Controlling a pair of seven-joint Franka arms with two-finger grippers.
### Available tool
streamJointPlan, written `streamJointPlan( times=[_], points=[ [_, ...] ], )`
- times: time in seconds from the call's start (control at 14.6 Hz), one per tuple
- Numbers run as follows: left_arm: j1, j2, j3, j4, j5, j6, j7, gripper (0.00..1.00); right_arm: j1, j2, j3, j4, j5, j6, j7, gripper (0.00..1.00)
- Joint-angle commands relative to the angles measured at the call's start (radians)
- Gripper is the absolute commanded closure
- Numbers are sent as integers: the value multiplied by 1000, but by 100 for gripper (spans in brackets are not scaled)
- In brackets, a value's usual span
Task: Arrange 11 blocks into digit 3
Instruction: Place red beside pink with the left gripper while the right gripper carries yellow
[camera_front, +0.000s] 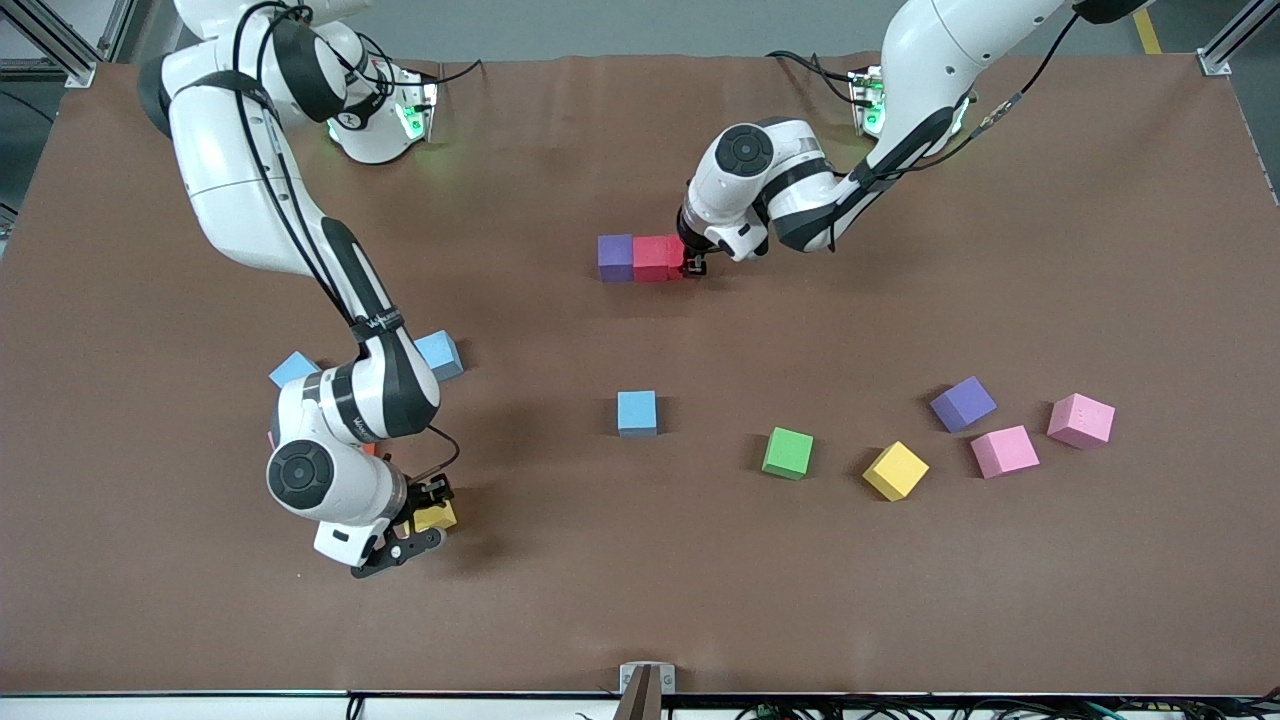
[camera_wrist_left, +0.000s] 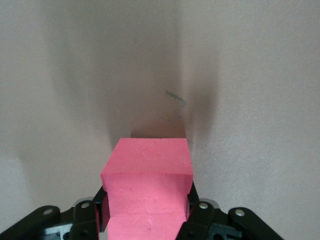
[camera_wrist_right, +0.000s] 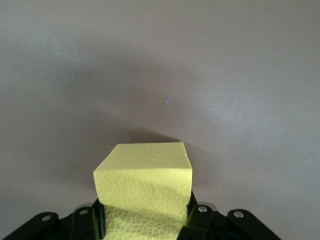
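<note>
Left gripper (camera_front: 692, 266) sits low at the upper centre of the front view, clamped on a red block (camera_front: 657, 257). In the left wrist view we see its fingers (camera_wrist_left: 197, 212) pressed on both sides of that block (camera_wrist_left: 147, 170). The red block rests on the brown worktop (camera_front: 640, 600) and touches another red block on the side toward the right arm's end, with the purple block beyond it. These three make one short row.

Right gripper (camera_front: 428, 515) is down in the lower part of the frame, toward the right arm's end, closed around the yellow block (camera_front: 436, 517). In the right wrist view we see that block (camera_wrist_right: 145, 175) wedged between the fingers (camera_wrist_right: 200, 212), bottom on the worktop.

Loose blocks, all apart from each other:
- Two light blue blocks (camera_front: 438, 354) (camera_front: 293, 369) just above the right arm's wrist in the frame, partly covered by the arm.
- Third light blue block (camera_front: 637, 412) at mid-frame.
- Green block (camera_front: 788, 453) next along, toward the left arm's end.
- Second yellow block (camera_front: 895, 470) after it, lowest of that group.
- Second purple block (camera_front: 963, 404) higher up.
- Two pink blocks (camera_front: 1005, 451) (camera_front: 1081, 420) closest to the left arm's end.
</note>
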Motion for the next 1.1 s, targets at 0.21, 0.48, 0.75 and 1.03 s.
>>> streamJointPlan(
  times=[0.21, 0.48, 0.75, 1.03],
  points=[
    [-20, 18, 4, 4, 14, 17, -120, 42, 81, -166, 4, -180, 16, -56, 172, 67],
    [-23, 18, 4, 12, 15, 14, -115, 0, 152, -316, 7, -437, 54, 105, 280, 67],
    [-20, -6, 1, 18, 15, -4, -118, 0, 256, -379, 7, -634, 85, 256, 468, 67],
    [-2, -66, -40, 20, 10, -55, -123, 0, 388, -437, 5, -795, 138, 389, 655, 67]
  ],
)
